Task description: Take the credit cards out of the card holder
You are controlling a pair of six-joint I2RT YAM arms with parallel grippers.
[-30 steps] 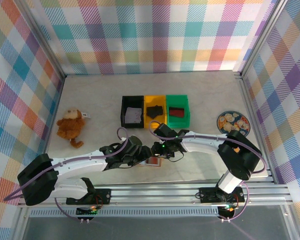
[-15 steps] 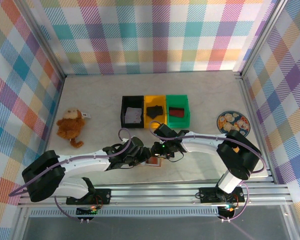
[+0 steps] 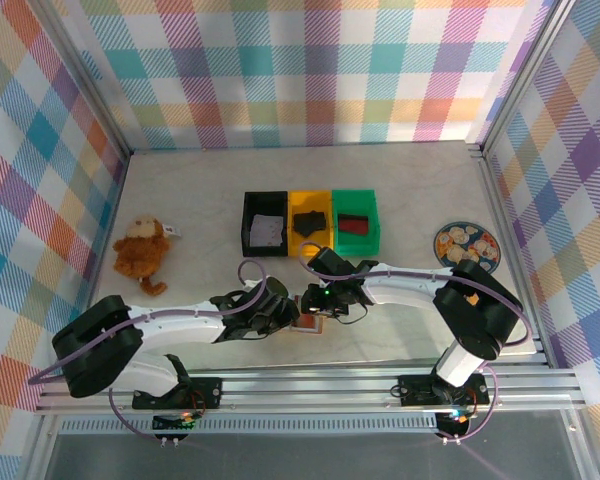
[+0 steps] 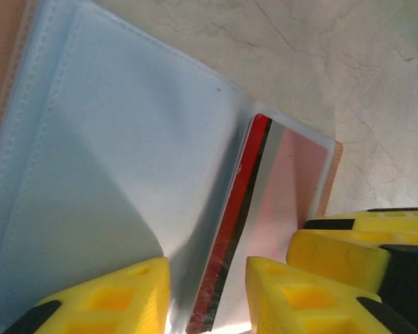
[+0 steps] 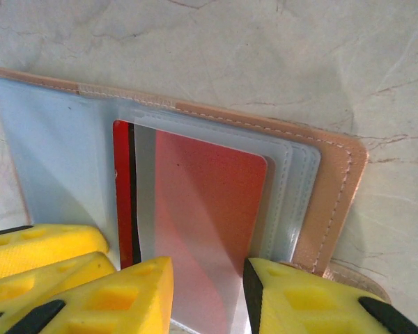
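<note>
Top external, card holder (image 3: pixel 307 325): lies open on the surface (image 3: pixel 180 200), between the row of bins (image 3: pixel 310 222) and the arm bases.
Left wrist, left end effector (image 4: pixel 207 278): fingers apart, either side of the red card (image 4: pixel 265 223) edge in its clear sleeve; contact cannot be told.
Left wrist, pages: pale blue-grey, spread flat.
Right wrist, right end effector (image 5: pixel 207 278): fingers apart, straddling the sleeve with the red card.
Right wrist, holder cover: pinkish-tan, stitched, resting on marbled surface.
</note>
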